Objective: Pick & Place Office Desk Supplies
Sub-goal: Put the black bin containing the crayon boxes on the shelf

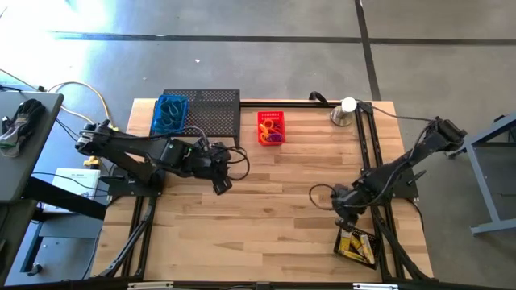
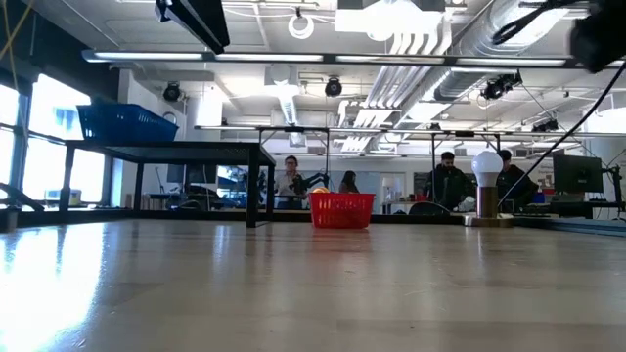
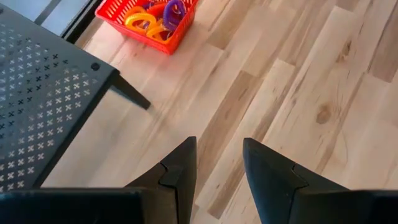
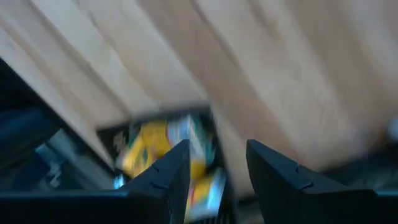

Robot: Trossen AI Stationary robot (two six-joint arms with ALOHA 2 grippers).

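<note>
No brand, label or writing is readable in any view. The red basket stands at the table's far edge, just beside the black mesh shelf; it holds orange, yellow and purple loops. A blue basket sits on the shelf.

The left gripper hangs above bare wood near the shelf's front corner, fingers parted, holding nothing. The right gripper is over the near right corner, fingers parted and empty, above a dark tray of yellow-and-white boxes.

The table's middle lies open between the arms. Only the low view shows people seated beyond the table; the silver dome with its white ball shows in the high view too.
</note>
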